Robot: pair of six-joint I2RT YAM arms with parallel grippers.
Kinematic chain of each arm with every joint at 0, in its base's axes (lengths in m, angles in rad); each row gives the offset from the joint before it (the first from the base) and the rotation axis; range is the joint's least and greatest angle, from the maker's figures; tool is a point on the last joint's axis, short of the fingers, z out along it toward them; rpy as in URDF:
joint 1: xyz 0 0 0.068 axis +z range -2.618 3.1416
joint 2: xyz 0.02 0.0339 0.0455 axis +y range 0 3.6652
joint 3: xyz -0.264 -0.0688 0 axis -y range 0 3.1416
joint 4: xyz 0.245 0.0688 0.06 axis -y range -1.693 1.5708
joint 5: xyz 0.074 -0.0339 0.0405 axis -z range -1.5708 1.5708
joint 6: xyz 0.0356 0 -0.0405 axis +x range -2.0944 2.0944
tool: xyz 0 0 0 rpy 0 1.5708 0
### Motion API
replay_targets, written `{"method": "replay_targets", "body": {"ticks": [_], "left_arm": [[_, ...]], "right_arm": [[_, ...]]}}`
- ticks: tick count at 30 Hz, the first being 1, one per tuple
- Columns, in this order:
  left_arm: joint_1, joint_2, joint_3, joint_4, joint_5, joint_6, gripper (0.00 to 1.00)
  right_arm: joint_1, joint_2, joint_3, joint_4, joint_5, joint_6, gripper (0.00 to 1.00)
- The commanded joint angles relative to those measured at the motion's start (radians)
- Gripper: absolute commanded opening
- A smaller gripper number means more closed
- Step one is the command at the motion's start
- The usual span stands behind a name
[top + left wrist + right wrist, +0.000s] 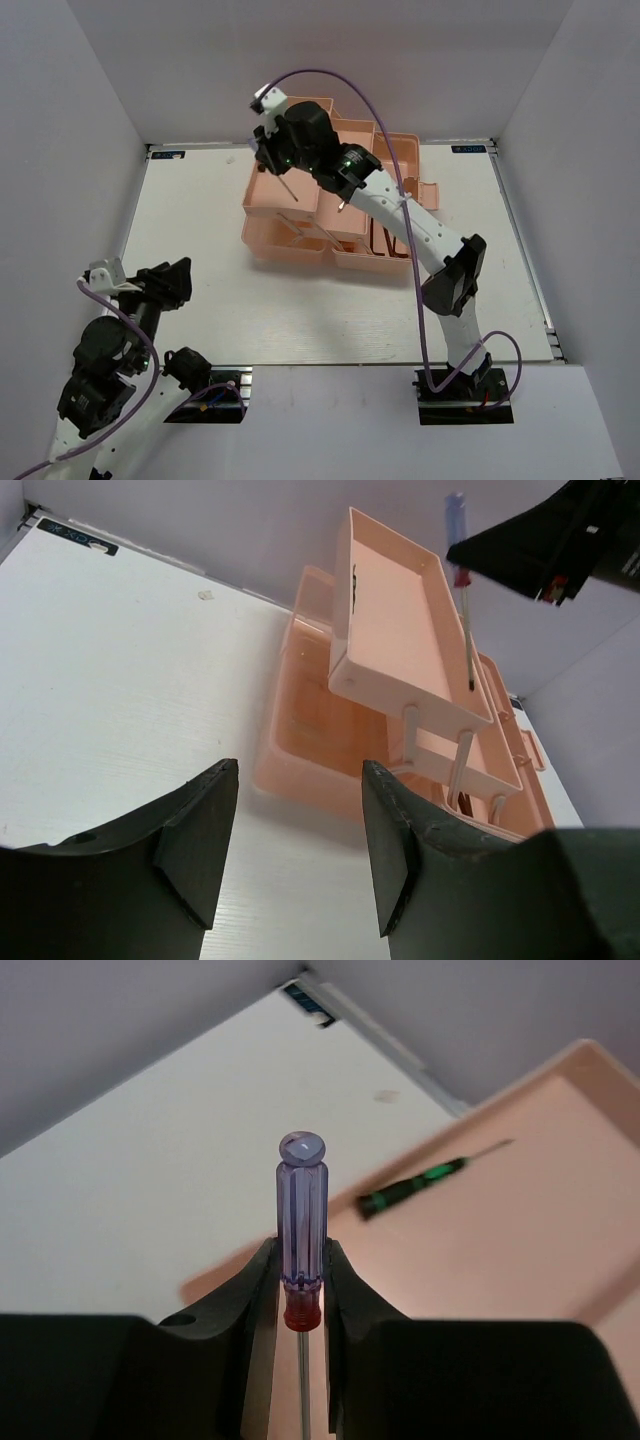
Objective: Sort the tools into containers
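The salmon-pink toolbox (290, 238) stands open at the back middle of the table, its trays fanned out. My right gripper (270, 155) hovers over the top left tray (268, 192), shut on the thin blue-handled screwdriver (302, 1200). The screwdriver's shaft (288, 187) points down into that tray. A slim black screwdriver with green bands (415, 1185) lies in the tray (520, 1250) below. The left wrist view shows the raised tray (400, 630) and the held screwdriver (466, 630) above it. My left gripper (300, 850) is open and empty, over the table at the near left (183, 275).
The lower trays (320, 730) sit under the raised one on thin link arms. White walls enclose the table on three sides. My right arm (420, 230) stretches across the right half of the toolbox.
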Motion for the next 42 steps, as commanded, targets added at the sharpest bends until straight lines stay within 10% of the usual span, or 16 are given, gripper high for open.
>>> {"method": "replay_targets", "body": {"ticks": [1,9,14,18,23,26,29,33,38,42], "left_arm": [[0.000,0.036,-0.012,0.023,0.012,-0.007,0.63],[0.000,0.102,-0.083,0.044,0.059,-0.055,0.63],[0.000,0.255,-0.083,0.021,0.119,-0.064,0.63],[0.000,0.313,-0.109,0.055,0.148,-0.064,0.65],[0.000,0.304,-0.155,0.095,0.171,-0.064,0.66],[0.000,0.295,-0.166,0.095,0.171,-0.073,0.66],[0.000,0.257,-0.166,0.086,0.162,-0.073,0.61],[0.000,0.226,-0.166,0.060,0.152,-0.073,0.59],[0.000,0.188,-0.175,0.046,0.142,-0.082,0.61],[0.000,0.188,-0.175,0.046,0.133,-0.082,0.62]], "right_arm": [[-0.029,-0.033,0.043,0.135,0.225,-0.014,0.00],[-0.090,0.020,-0.113,0.246,0.209,-0.109,0.05],[-0.118,0.034,-0.131,0.196,0.108,-0.110,0.64],[-0.130,0.008,-0.075,0.101,0.011,-0.135,0.88],[-0.161,-0.056,-0.003,-0.068,-0.472,-0.267,0.81],[-0.179,-0.078,-0.021,-0.264,-0.920,-0.440,0.52],[-0.155,-0.090,-0.100,-0.398,-1.090,-0.570,0.00],[-0.106,-0.101,-0.223,-0.388,-0.991,-0.566,0.00],[0.009,-0.148,-0.394,-0.239,-0.644,-0.517,0.45],[0.071,-0.126,-0.463,-0.116,-0.382,-0.488,0.58]]}}
